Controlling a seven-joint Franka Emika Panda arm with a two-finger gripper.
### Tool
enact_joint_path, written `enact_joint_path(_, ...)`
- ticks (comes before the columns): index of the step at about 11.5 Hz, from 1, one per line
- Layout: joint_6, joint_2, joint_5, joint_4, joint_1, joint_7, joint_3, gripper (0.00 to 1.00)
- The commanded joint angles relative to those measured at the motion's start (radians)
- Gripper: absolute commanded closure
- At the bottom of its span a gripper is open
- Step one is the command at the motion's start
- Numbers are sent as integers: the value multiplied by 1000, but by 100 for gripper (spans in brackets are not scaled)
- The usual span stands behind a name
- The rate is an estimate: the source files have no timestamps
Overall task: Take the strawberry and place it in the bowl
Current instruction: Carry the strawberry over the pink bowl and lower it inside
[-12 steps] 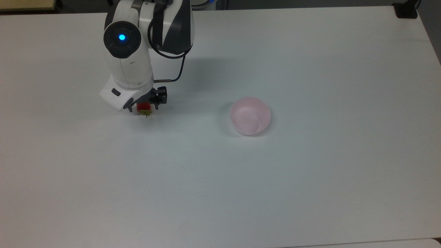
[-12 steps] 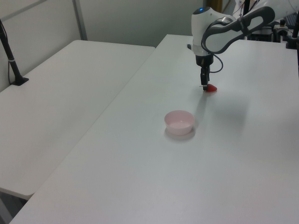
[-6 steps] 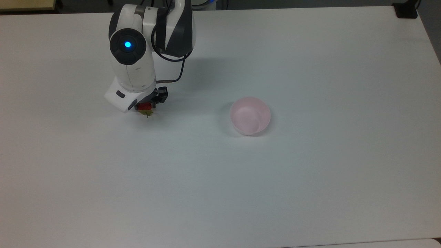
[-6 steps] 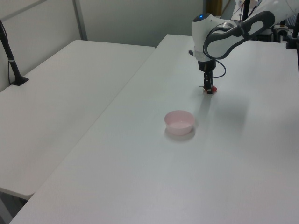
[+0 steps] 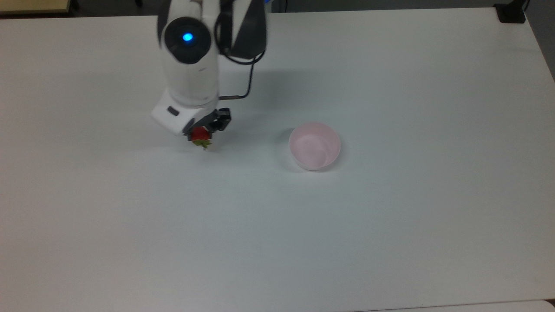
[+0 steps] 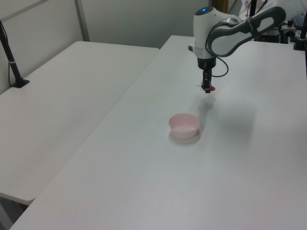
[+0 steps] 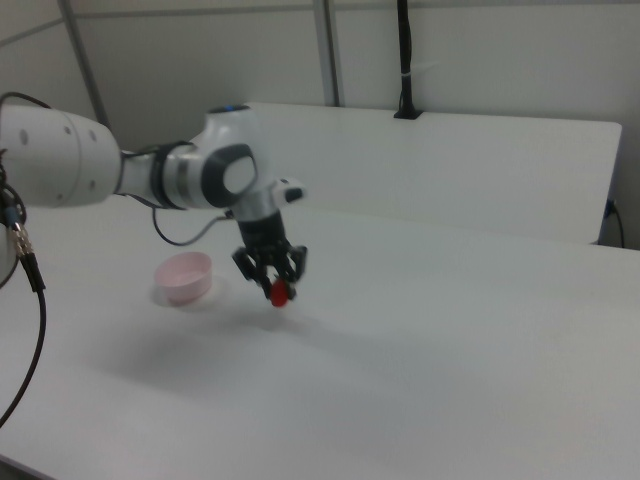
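Note:
My gripper [image 5: 201,132] [image 6: 207,88] [image 7: 278,285] is shut on the small red strawberry [image 5: 200,135] [image 6: 208,88] [image 7: 281,292] and holds it clear of the white table, with a shadow on the tabletop below it. Its green cap points toward the top view's bottom. The pale pink bowl [image 5: 315,145] [image 6: 183,125] [image 7: 184,277] stands upright with nothing in it, to the right of the gripper in the top view, well apart from it. In the right view the bowl is to the left of the gripper.
The white table [image 5: 303,238] is wide and bare around the bowl. A second white table [image 6: 62,96] adjoins it on the left view's left. A black post [image 6: 12,57] stands on that table. A black block [image 5: 511,13] sits at the top view's far right corner.
The gripper has risen with the strawberry, lifting it off the table, and has shifted a little to the top view's right, toward the bowl. The bowl has not moved.

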Motion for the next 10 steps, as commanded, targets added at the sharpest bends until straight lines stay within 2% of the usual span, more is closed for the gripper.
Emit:
enact_joint_path(1,-58,-35,20,55,122,175,-7,56)
enact_joint_path(3,-57,-32,66,82,194,277,-7,55)
enact_joint_path(6,-48,-12,68,82,313,460,-7,55)
enact_joint_path(10,-37,37,105,84,366,541,-5,55)
